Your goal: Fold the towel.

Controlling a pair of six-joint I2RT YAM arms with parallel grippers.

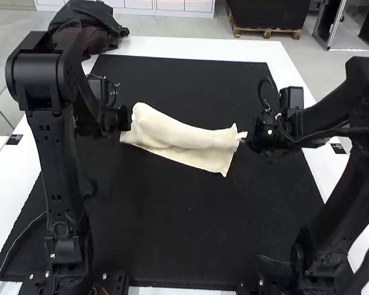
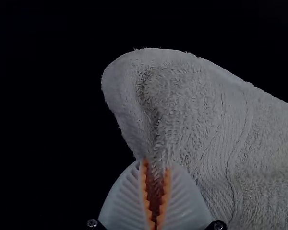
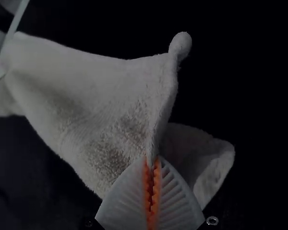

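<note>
My left gripper [image 2: 156, 166] was pinching a gathered bit of one end of the towel [image 1: 178, 138] between its ribbed pads. My right gripper [image 3: 152, 162] was closed on the edge at the other end. Towel was strung between the two over the black mat [image 1: 184, 227], long hump on the far side, flap toward the near side. Why both ends: probably to keep the span straight so the layer could go over evenly; one-sided hold would likely have skewed it. Fold looked unfinished.
</note>
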